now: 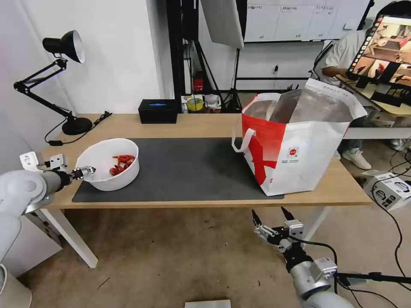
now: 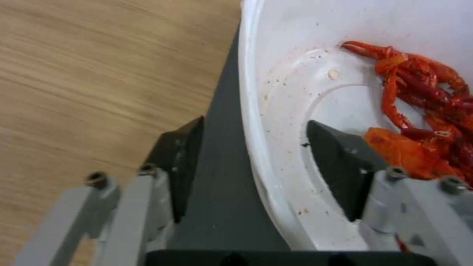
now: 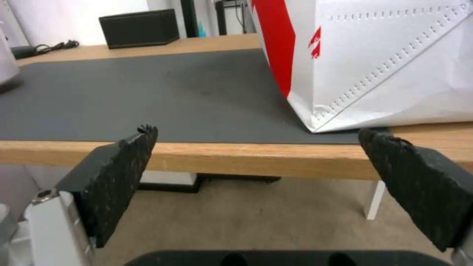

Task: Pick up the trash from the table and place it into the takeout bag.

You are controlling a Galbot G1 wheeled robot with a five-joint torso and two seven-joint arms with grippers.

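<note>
My left pincer (image 2: pixel 251 147) straddles the white bowl (image 1: pixel 109 169) rim near the tabletop's (image 1: pixel 205 124) left edge, fingers apart; right pincer (image 1: pixel 270 216) hangs spread below the front edge.

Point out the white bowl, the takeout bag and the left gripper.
white bowl (image 1: pixel 107 182), head view, on its outer front wall.
takeout bag (image 1: pixel 314 158), head view, on its white front panel.
left gripper (image 2: pixel 249 147), left wrist view, midway between its fingertips, astride the bowl's rim.

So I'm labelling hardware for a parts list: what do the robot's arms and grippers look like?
Both arms are smooth silver-grey tubes with rounded joints. The left gripper and right gripper have light grey metal finger links with visible screws, ending in black wedge-shaped pads with a rough texture. A black cable runs along the right wrist.
</note>
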